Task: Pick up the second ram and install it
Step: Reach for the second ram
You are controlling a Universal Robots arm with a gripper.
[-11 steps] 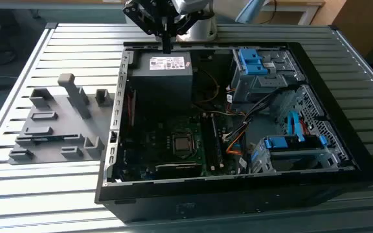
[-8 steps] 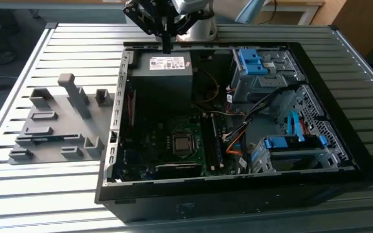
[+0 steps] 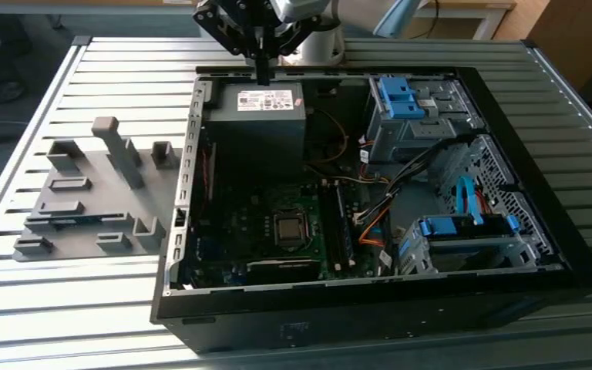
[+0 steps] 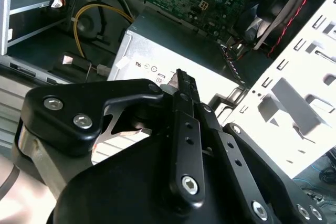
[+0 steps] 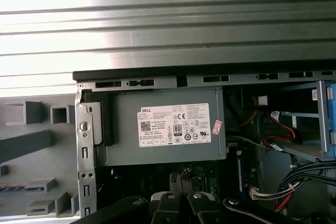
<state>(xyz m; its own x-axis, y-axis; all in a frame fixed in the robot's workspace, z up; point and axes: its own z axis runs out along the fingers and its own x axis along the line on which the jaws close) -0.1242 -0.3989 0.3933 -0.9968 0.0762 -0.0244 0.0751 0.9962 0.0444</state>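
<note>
The second ram [image 3: 70, 222], a thin greenish strip, stands on edge in the grey holder tray [image 3: 90, 202] on the exterior view's left, well apart from the claw [image 3: 263, 75]. I judge from this that the picking is not yet done and the installing on the motherboard [image 3: 322, 250] is all left. The claw hangs over the power supply [image 3: 260, 108] at the far edge of the open PC case [image 3: 378, 308], its fingers pressed together with nothing between them. Everything stands on a slatted metal tabletop [image 3: 80, 308] in bright light, with wooden furniture [image 3: 573, 31] on the far side.
</note>
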